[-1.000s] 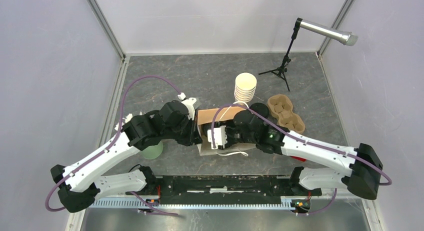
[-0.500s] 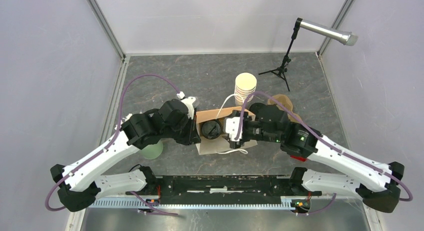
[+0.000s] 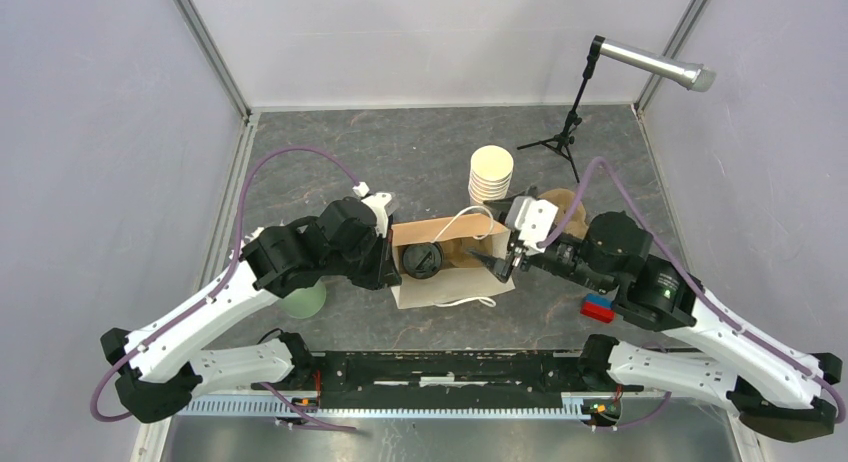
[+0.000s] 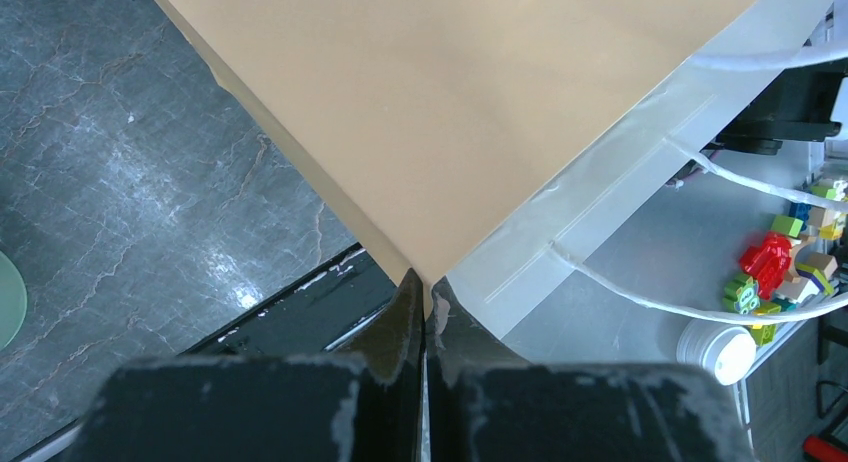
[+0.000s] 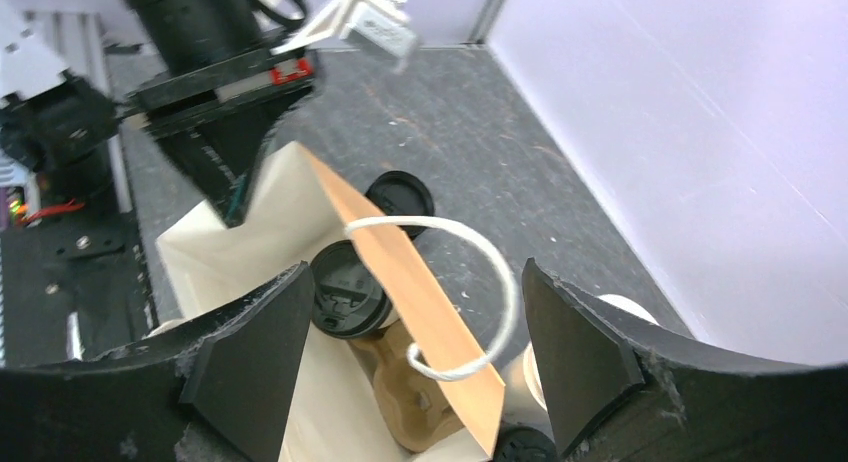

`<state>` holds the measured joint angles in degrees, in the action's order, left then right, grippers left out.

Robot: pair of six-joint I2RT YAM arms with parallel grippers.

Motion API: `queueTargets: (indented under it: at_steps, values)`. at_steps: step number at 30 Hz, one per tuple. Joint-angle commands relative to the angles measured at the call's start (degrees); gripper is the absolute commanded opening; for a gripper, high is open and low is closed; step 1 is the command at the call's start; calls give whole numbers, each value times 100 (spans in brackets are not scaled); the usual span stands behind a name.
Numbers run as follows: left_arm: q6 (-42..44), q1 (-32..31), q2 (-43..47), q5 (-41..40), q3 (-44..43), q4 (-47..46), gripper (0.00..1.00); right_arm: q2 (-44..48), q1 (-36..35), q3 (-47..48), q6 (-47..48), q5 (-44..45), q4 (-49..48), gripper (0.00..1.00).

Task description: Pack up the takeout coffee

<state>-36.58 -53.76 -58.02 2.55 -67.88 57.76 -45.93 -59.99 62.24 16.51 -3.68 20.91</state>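
A brown paper bag (image 3: 455, 282) with white string handles stands at mid-table, mouth up. Inside it one takeout coffee (image 3: 423, 259) with a black lid (image 5: 348, 289) sits in a brown pulp carrier (image 5: 425, 387). My left gripper (image 3: 393, 267) is shut on the bag's left rim; in the left wrist view its fingertips (image 4: 425, 287) pinch the paper edge. My right gripper (image 3: 503, 257) hangs open just right of the bag's mouth, nothing between its fingers (image 5: 250, 352), and the bag's upper edge (image 5: 400, 272) runs across the gap below them.
A stack of lidless cream cups (image 3: 491, 175) stands behind the bag. A pulp carrier (image 3: 570, 210) lies partly under my right arm. A black lid (image 5: 400, 194) lies beyond the bag. A green disc (image 3: 303, 302), a red and blue block (image 3: 598, 307) and a microphone stand (image 3: 560, 142) are around.
My right gripper has drawn back to the right, out of the bag, opening wider and leaving the lidded cup inside. The left gripper has kept its hold on the rim.
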Motion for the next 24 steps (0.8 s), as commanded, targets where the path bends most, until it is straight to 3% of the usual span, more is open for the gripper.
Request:
queueTargets:
  at_steps: [1, 6, 9, 12, 18, 24]
  values:
    - [259, -19, 87, 26, -152, -84, 2, 168, 19, 134, -397, 1361, -380, 83]
    - [341, -15, 209, 112, -44, -75, 2, 265, 17, -53, -726, 2862, -507, 84]
    - [387, -19, 272, 186, -30, -74, 2, -236, 35, 479, -1107, 3832, 371, 83]
    - [505, -21, 301, 282, -72, -78, 2, -590, 263, 744, -1433, 4201, 964, 83]
    - [622, -19, 344, 445, -42, -85, 2, -851, 1161, 695, -2113, 3766, 1278, 84]
    - [814, -20, 388, 573, 27, -87, 2, -1423, 2666, 575, -2376, 1808, 1698, 85]
